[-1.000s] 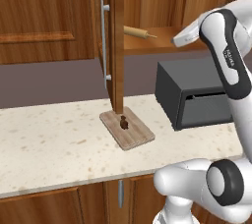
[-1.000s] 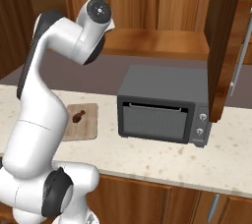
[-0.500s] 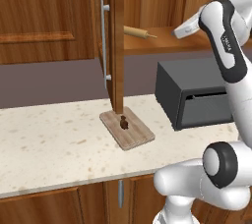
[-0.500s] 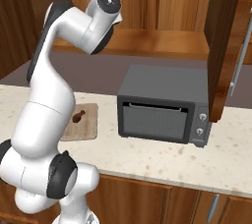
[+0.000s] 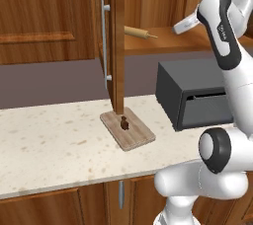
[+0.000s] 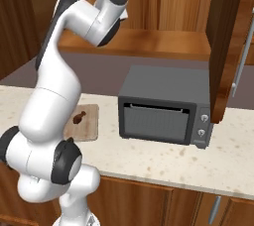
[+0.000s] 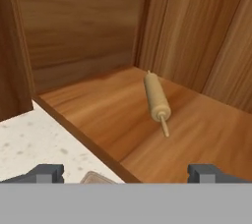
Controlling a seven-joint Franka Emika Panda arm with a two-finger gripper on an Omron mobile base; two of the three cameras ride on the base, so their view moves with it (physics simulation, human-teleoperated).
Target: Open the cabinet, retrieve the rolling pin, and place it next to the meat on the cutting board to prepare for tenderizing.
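Note:
The cabinet door (image 5: 117, 46) stands open, edge-on, with its grey bar handle (image 5: 104, 41) facing left. The tan rolling pin (image 7: 156, 95) lies on the wooden shelf (image 7: 192, 139), one thin handle pointing toward me; it also shows on the shelf as rolling pin (image 5: 138, 32). My gripper (image 7: 127, 173) is open and empty, a short way in front of the pin, level with the shelf. Below on the counter lies the pale cutting board (image 5: 127, 129) with the small dark meat (image 5: 124, 124) on it. The right base view shows the board (image 6: 87, 126) and meat (image 6: 78, 117) beside my arm.
A dark grey oven (image 5: 197, 100) stands on the speckled counter (image 5: 54, 145) right of the board, under the shelf. The open door (image 6: 225, 46) hangs at the right of the right base view. Closed wooden cabinet doors (image 5: 44, 17) lie to the left.
My arm has lifted, and the hand has risen slightly toward the shelf opening. The pin, board, meat and door have not moved.

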